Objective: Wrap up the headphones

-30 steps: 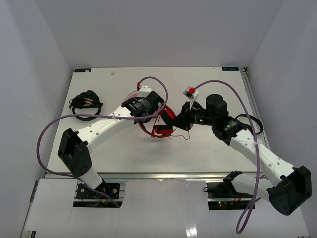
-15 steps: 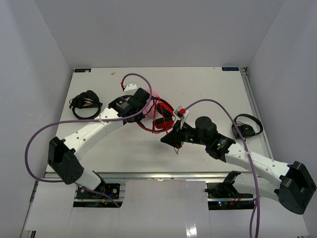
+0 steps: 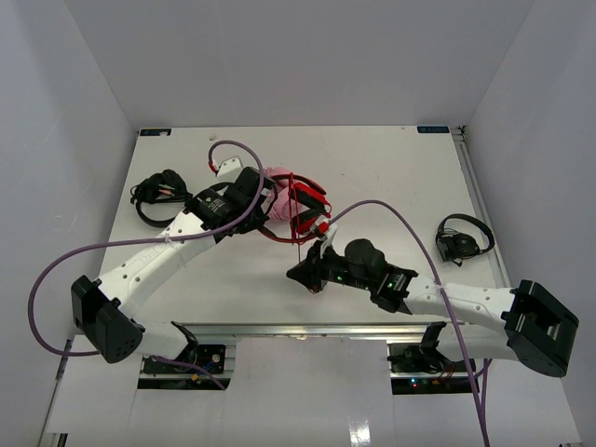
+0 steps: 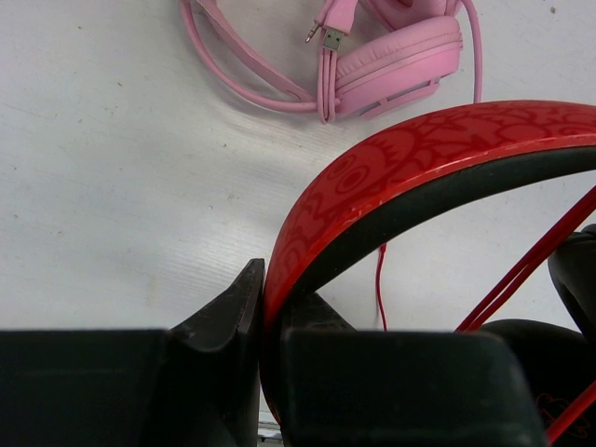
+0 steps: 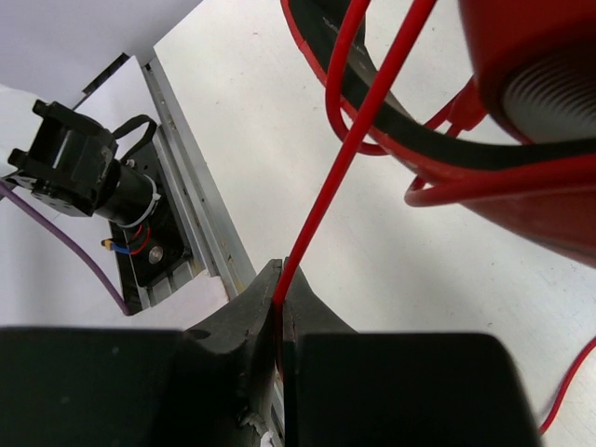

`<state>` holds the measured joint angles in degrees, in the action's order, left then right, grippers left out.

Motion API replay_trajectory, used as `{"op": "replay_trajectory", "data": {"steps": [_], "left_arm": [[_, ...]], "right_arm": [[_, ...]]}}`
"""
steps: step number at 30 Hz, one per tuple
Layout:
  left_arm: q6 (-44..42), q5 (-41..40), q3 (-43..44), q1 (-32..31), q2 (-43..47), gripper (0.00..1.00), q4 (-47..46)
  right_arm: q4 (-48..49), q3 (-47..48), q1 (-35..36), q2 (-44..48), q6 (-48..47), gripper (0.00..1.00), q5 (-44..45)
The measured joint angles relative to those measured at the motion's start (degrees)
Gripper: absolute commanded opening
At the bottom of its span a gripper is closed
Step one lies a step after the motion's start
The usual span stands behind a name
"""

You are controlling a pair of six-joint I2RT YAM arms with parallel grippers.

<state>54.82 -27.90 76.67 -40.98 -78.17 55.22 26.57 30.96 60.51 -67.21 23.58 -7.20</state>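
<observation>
As left hand (image 4: 265,296) clamps headphones (image 4: 447,149), cable (image 5: 360,121) taut

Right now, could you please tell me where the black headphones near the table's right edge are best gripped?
Probably the thin headband, from straight above: the black headphones lie flat, their band arcing clear of the bunched ear cups, with bare table inside and outside it to straddle.

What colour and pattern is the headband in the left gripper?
The headband is red with a darker printed pattern outside, black inside; the left wrist view shows it best.
</observation>
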Motion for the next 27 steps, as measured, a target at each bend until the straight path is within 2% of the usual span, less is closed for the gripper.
{"op": "replay_trajectory", "data": {"steps": [13,27], "left_arm": [[2.99,-1.64,-0.58,0.01,1.77,0.00,0.21],[4.81,-2.44,-1.34,0.03,1.77,0.00,0.15]], "right_arm": [[3.66,-1.75,6.35,-1.02,-0.41,0.08,13.98],[5.44,-1.62,8.29,-6.50,-1.77,0.08,19.13]]}}
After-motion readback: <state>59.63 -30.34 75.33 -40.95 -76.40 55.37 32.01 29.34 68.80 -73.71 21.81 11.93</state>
